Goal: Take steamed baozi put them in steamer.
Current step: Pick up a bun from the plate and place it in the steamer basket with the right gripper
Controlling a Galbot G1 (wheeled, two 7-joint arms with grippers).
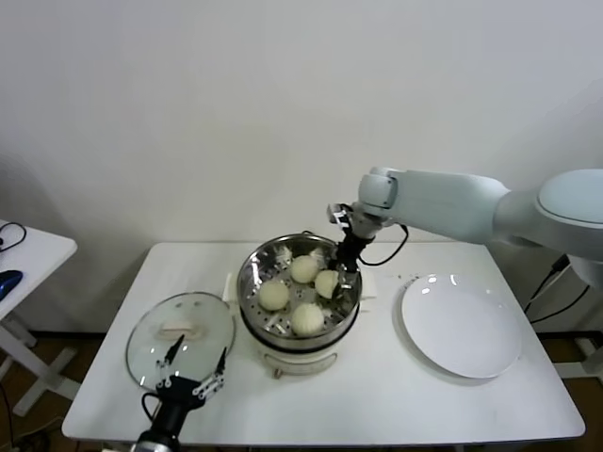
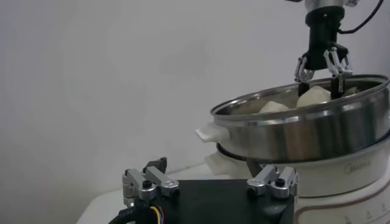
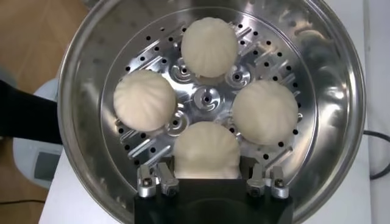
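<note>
The right gripper (image 1: pixel 343 267) has its jaws closed around one bun (image 1: pixel 327 283) at 3 o'clock in the steamer (image 1: pixel 298 331). Its arm reaches in from the right, pointing down. All four buns sit inside. The left gripper (image 1: pixel 195 375) waits with jaws wide open, holding nothing, by the glass lid (image 1: pixel 151 331) at the counter's (image 1: pixel 377 395) 8 o'clock.

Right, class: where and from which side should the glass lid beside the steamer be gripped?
By its white handle, from above, jaws across its narrow width: the glass lid lies flat, dome up, and the handle is its only raised part.
</note>
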